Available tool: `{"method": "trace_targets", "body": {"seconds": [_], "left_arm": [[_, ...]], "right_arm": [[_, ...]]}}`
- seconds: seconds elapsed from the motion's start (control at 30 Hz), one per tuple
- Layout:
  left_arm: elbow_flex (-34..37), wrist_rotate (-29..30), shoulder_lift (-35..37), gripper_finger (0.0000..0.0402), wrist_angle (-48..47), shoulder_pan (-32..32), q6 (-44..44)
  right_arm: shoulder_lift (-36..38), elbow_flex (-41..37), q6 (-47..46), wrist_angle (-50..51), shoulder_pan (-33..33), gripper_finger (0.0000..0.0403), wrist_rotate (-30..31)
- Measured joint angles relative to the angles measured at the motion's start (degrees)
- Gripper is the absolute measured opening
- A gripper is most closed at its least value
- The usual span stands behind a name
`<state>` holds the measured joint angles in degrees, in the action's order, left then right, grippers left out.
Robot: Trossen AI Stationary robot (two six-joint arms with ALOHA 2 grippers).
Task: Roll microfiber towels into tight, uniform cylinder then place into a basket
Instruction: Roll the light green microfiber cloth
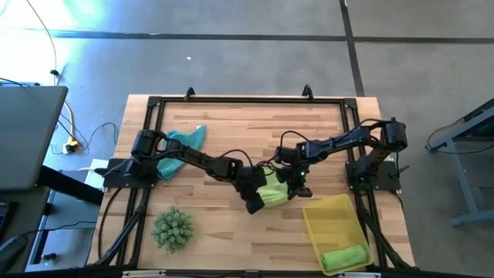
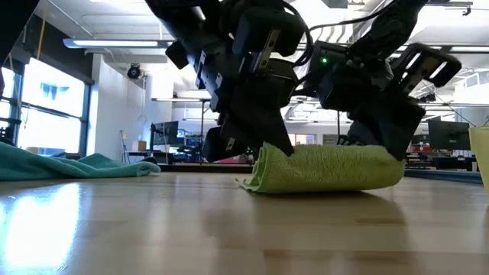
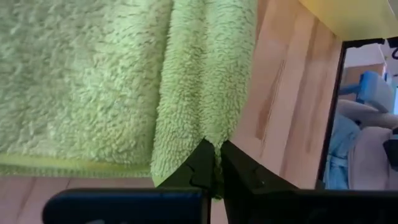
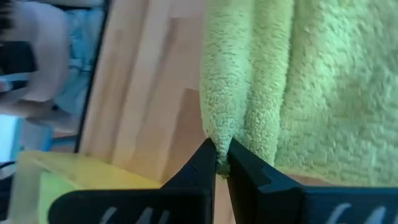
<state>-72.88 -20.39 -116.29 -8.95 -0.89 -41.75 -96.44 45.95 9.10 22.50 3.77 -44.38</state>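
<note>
Open tabletop [image 1: 231, 123] behind arms; plant ball [image 1: 172, 228], basket [image 1: 333, 220] up front.

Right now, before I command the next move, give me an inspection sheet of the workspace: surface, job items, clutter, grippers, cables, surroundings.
Surface: wooden table inside a black frame.
Job's things: pale yellow-green towel mid-table, partly rolled; teal towel loose near the left arm's base; bright green towel rolled inside the yellow basket at the right front.
Clutter: spiky green ball at the left front.
Grippers: left gripper shut on the pale yellow-green towel's edge; right gripper shut on the same towel's other end.
Cables: yellow cable and thin dark leads on the floor, left of the table.
Surroundings: concrete floor, laptop on the left; open room behind.
</note>
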Motion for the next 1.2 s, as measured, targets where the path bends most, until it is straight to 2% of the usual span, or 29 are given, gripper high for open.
{"method": "trace_targets", "body": {"seconds": [0.07, 0.13, 0.23, 0.33, 0.53, 0.6, 0.67, 0.87, 0.97, 1.03, 1.13, 1.2], "left_arm": [[0.0, 0.55, 0.02, 0.0007, -0.25, 0.0, -0.08], [-0.02, 3.44, 0.04, 0.0007, -1.37, -0.01, -0.22], [-0.04, 11.81, 0.04, 0.0007, -5.8, 0.32, -1.74], [-0.2, 18.49, -0.34, 0.0007, -9.59, 0.86, -5.26], [-0.35, 21.19, -1.05, 0.0007, -10.32, 0.53, -6.14], [-0.33, 20.45, -1.07, 0.0007, -10.3, 0.18, -6.12], [-0.27, 16.27, -0.85, 0.0007, -9.91, -0.02, -6.02], [-0.07, 1.04, -0.9, 0.0007, -3.29, -2.1, -5.23], [0.06, -0.95, -0.18, 0.0007, 0.22, -2.57, -5.23], [-0.02, 1.5, 0.4, 0.0007, 0.27, -2.58, -5.21], [0.07, 11.59, 0.98, 0.0007, -5.22, -2.6, -6.22], [0.04, 17.31, 0.87, 0.0007, -8.69, -2.48, -8.43]], "right_arm": [[0.0, 0.0, -0.02, -0.45, 0.03, 0.0011, -0.3], [0.0, 0.0, -0.85, -0.64, 0.18, 0.0011, 3.12], [-0.36, 0.09, -3.91, -1.19, 0.78, 0.0011, 10.97], [-1.54, 0.22, -6.14, -1.59, 1.44, 0.0011, 14.35], [-3.32, 0.35, -5.79, -1.79, 1.81, 0.0012, 15.24], [-2.81, 0.31, -5.33, -1.66, 1.81, 0.0012, 15.37], [-2.12, 0.19, -4.34, -1.81, 1.84, 0.0012, 13.86], [0.31, 0.09, -4.17, -1.78, 1.71, 0.0012, 1.05], [0.35, 0.0, -4.19, -1.67, 1.81, 0.0012, -2.16], [0.25, 0.0, -4.68, -1.84, 1.74, 0.0012, 2.51], [-0.56, 0.08, -7.18, -2.89, 1.81, 0.0012, 13.58], [-1.31, 0.1, -8.13, -2.85, 1.81, 0.0012, 16.93]]}}
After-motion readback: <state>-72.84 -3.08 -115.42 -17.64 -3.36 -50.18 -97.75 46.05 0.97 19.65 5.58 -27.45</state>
